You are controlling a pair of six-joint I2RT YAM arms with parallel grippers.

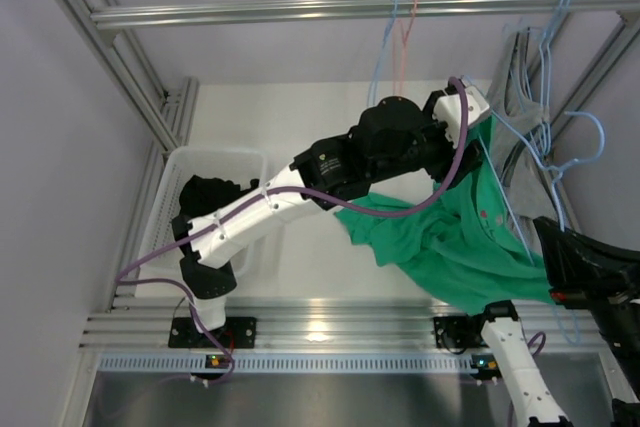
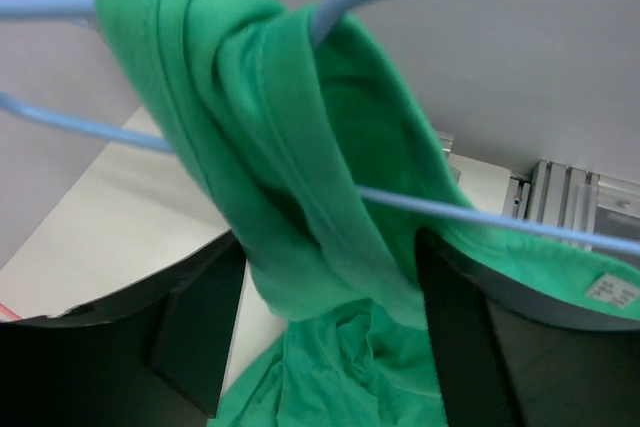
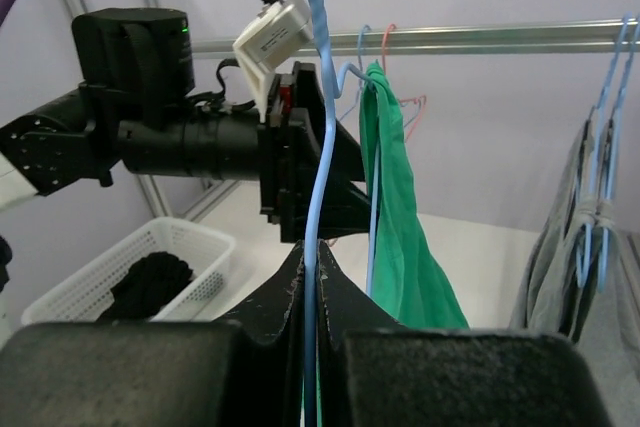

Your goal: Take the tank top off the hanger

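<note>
The green tank top (image 1: pixel 450 242) hangs from a light blue wire hanger (image 1: pixel 505 202) at the right of the table, its lower part spread out below. My left gripper (image 1: pixel 472 125) is up at the garment's top. In the left wrist view its jaws (image 2: pixel 330 247) stand open on either side of the bunched green strap (image 2: pixel 300 197), which is draped over the hanger wire (image 2: pixel 480 217). A gap shows between the left finger (image 2: pixel 190 337) and the cloth. My right gripper (image 3: pixel 312 247) is shut on the hanger's blue wire (image 3: pixel 320 97), with the tank top (image 3: pixel 400 227) hanging just behind.
A white basket (image 1: pixel 215 155) holding dark clothing (image 1: pixel 205 197) sits at the left. A metal rail (image 1: pixel 350 9) crosses the back with empty blue and pink hangers (image 1: pixel 400 37). Grey garments (image 1: pixel 520 97) on more blue hangers hang at the right.
</note>
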